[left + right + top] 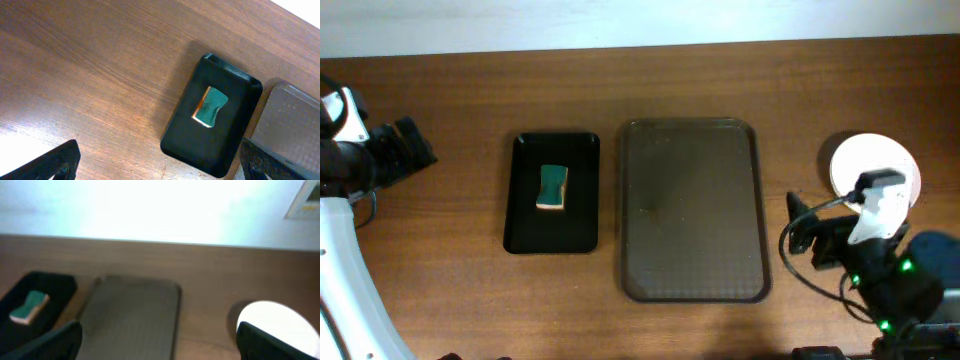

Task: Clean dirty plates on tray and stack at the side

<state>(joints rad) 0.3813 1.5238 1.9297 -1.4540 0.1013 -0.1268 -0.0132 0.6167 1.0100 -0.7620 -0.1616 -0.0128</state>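
Observation:
The brown tray lies in the middle of the table with no plates on it; it also shows in the right wrist view and at the edge of the left wrist view. White plates sit stacked on the table right of the tray, partly hidden by my right arm; they also show in the right wrist view. How many are in the stack I cannot tell. My right gripper is open and empty between tray and stack. My left gripper is open and empty at the far left.
A smaller black tray left of the brown tray holds a green-and-yellow sponge, also seen in the left wrist view and the right wrist view. A pale wall borders the table's far edge.

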